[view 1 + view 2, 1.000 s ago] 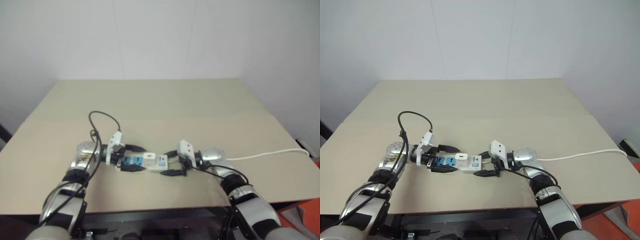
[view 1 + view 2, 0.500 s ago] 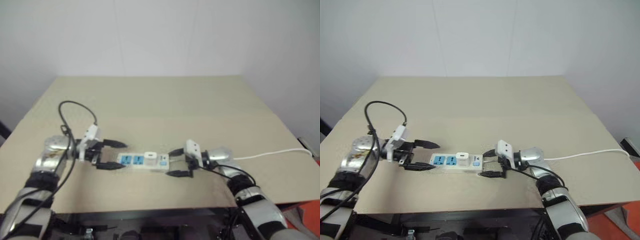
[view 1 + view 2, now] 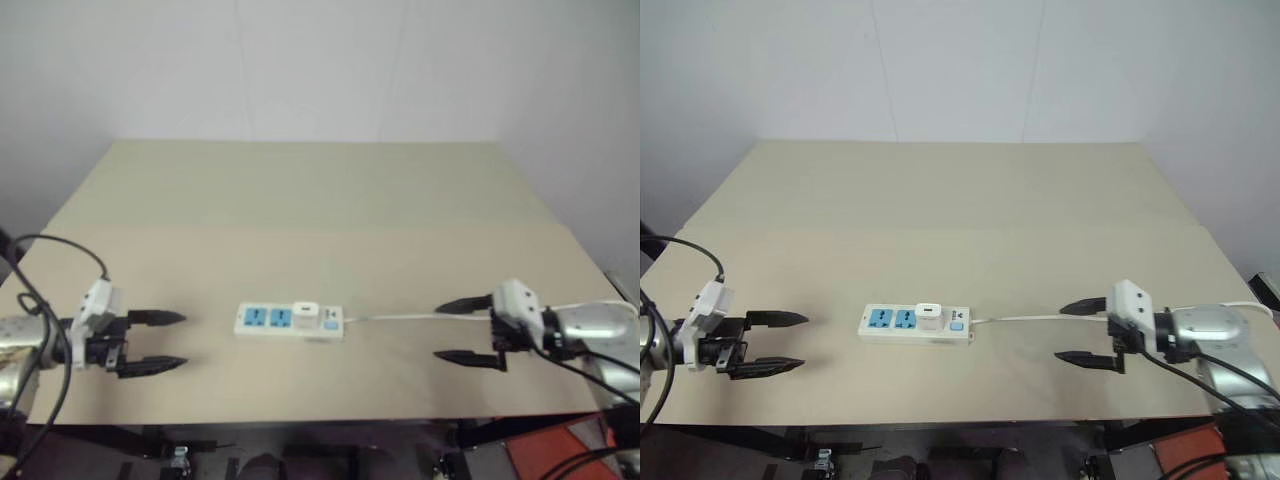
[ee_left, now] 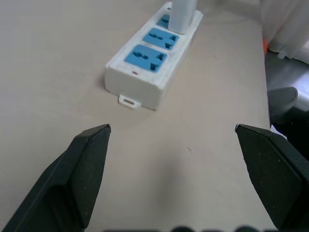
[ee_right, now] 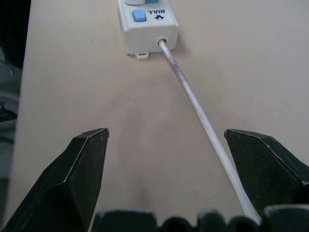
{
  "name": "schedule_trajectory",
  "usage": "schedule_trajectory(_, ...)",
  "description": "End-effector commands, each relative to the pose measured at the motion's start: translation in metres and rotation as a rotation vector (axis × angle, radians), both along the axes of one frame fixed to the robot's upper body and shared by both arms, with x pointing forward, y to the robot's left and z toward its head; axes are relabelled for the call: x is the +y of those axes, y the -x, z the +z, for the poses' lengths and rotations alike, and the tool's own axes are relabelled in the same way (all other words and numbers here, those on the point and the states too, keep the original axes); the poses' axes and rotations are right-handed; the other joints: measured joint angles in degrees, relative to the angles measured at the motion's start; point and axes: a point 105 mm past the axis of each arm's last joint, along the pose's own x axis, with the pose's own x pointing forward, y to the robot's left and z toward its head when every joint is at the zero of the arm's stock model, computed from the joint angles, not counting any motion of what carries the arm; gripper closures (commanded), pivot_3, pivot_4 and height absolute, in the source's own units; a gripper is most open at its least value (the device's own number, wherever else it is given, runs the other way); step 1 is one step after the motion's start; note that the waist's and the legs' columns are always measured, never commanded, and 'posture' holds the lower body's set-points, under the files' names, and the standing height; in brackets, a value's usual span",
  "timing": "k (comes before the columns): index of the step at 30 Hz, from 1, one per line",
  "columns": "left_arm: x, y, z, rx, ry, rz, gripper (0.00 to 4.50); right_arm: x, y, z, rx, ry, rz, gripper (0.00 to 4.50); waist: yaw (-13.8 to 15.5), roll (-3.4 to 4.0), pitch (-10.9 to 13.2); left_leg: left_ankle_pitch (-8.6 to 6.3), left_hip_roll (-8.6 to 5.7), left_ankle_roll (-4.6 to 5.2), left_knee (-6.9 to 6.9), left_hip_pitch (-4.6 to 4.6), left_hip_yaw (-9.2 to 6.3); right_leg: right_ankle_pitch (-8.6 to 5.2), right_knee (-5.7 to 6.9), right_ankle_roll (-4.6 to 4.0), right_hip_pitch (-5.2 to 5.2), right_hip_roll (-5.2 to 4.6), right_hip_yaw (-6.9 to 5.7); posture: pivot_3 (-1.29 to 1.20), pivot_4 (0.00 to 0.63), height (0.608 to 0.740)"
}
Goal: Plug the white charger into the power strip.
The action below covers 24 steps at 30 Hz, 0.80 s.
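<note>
The power strip (image 3: 915, 325) lies near the front middle of the table, its thin white cable (image 3: 1040, 319) running off to the right. The white charger (image 3: 929, 316) stands upright in the socket nearest the strip's blue button, with two blue sockets bare to its left. My left gripper (image 3: 778, 343) hovers open at the table's front left, fingers pointing at the strip, well apart from it. My right gripper (image 3: 1081, 332) is open at the front right, pointing back at the strip, with the cable passing between its fingers. In the left wrist view the strip (image 4: 153, 59) and charger (image 4: 183, 13) sit ahead of the spread fingers.
The beige table (image 3: 960, 200) stretches wide behind the strip to a white wall. Its front edge runs just below both grippers. In the right wrist view the cable (image 5: 193, 106) leads from the strip's end (image 5: 147, 30) toward the gripper.
Both grippers have drawn away from the power strip, the left one outward to the left, the right one outward to the right. The charger stays standing in its socket.
</note>
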Motion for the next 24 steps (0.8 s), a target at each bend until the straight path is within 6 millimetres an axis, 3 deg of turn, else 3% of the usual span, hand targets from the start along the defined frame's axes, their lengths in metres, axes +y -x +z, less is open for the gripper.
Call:
schedule_trajectory(1, -0.001, 0.001, 0.017, -0.055, 0.001, 0.007, 0.00, -0.007, 0.010, 0.024, -0.055, -0.014, -0.023, 0.02, 0.03, -0.02, 0.07, 0.01, 0.01, -0.01, 0.00, 0.05, 0.08, -0.04, 0.02, 0.06, 0.03, 0.01, 0.00, 0.00, 0.150, 0.740)
schedule_trajectory(11, -0.013, -0.002, 0.013, -0.038, 0.006, 0.008, 0.00, -0.012, 0.022, 0.025, -0.043, -0.027, -0.110, 0.02, -0.08, -0.09, 0.12, 0.02, 0.03, -0.03, 0.00, 0.24, 0.35, -0.10, 0.05, 0.18, 0.13, 0.02, 0.12, 0.00, 0.150, 0.740)
schedule_trajectory(24, -0.013, -0.006, 0.016, -0.039, -0.009, 0.011, 0.00, -0.014, 0.030, 0.023, -0.051, -0.028, -0.124, 0.02, 0.03, -0.14, 0.14, 0.02, -0.01, -0.03, 0.00, 0.24, 0.37, -0.02, 0.06, 0.04, 0.14, 0.04, 0.12, 0.00, 0.150, 0.740)
